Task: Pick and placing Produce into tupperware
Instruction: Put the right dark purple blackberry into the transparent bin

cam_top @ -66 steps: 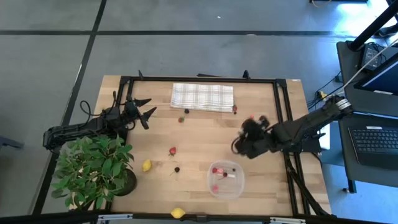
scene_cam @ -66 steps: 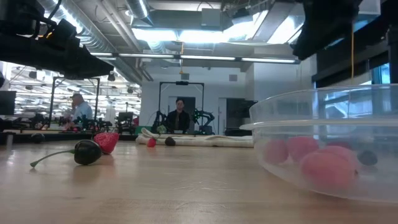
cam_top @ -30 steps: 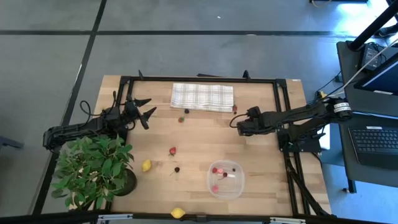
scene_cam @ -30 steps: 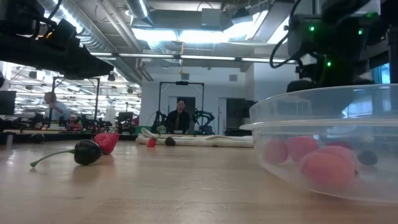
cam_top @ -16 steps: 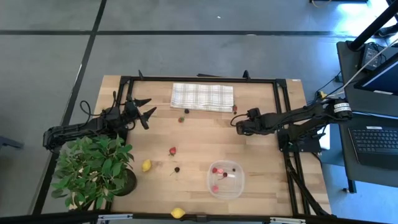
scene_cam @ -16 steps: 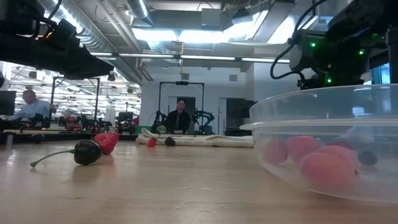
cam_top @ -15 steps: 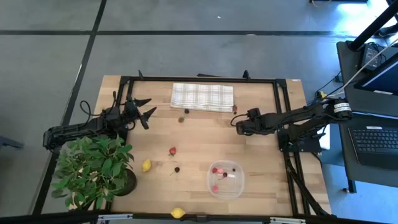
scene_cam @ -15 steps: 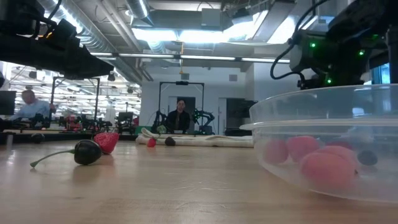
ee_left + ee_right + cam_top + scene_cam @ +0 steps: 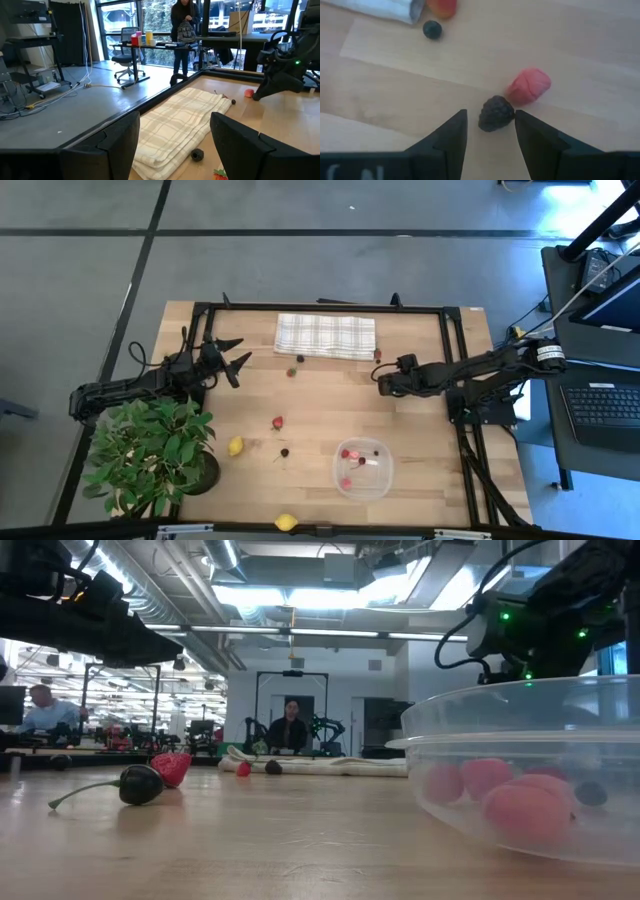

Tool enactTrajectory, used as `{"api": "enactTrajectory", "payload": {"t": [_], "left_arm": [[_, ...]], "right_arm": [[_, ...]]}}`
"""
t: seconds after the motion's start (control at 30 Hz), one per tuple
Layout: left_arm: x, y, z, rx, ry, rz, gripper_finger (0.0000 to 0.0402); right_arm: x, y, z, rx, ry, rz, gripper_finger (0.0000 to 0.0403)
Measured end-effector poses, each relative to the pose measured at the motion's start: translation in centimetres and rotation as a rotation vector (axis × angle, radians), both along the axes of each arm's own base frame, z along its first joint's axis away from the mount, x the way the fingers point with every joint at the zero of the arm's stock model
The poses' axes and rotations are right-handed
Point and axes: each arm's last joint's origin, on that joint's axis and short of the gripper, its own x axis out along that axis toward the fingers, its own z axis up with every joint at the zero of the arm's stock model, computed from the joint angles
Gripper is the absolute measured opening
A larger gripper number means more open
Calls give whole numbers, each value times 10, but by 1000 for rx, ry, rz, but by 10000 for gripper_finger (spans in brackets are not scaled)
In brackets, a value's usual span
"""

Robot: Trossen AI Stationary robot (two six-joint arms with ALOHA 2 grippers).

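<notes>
The clear tupperware sits near the table's front edge with several red berries in it; it also fills the low view's right side. My right gripper is open, low by the checked cloth's right corner. In its wrist view the fingertips stand on either side of a dark berry, and a red berry lies just beyond. My left gripper hovers open over the table's far left. Two lemons, a strawberry and a dark cherry lie on the wood.
The checked cloth lies at the far edge with two berries by its near left corner. A leafy potted plant fills the near left corner. A black frame rims the table. Bare wood lies between the cloth and the tupperware.
My right gripper has swung from beside the tupperware toward the far edge, to the berries by the cloth's right corner. Over the last second it has sunk lower there. No produce has moved.
</notes>
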Motion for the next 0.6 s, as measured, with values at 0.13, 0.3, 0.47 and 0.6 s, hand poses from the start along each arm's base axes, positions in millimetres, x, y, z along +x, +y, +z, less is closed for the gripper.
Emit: {"api": "enactTrajectory", "payload": {"t": [0.13,0.3,0.47,0.6], "left_arm": [[0,0,0,0,0,0,237],[0,0,0,0,0,0,237],[0,0,0,0,0,0,237],[0,0,0,0,0,0,237]], "right_arm": [[3,-5,-2,-7,4,10,168],[5,-10,-7,-7,18,-3,168],[5,-10,-12,22,47,8,168],[7,-10,-15,21,62,18,168]]}}
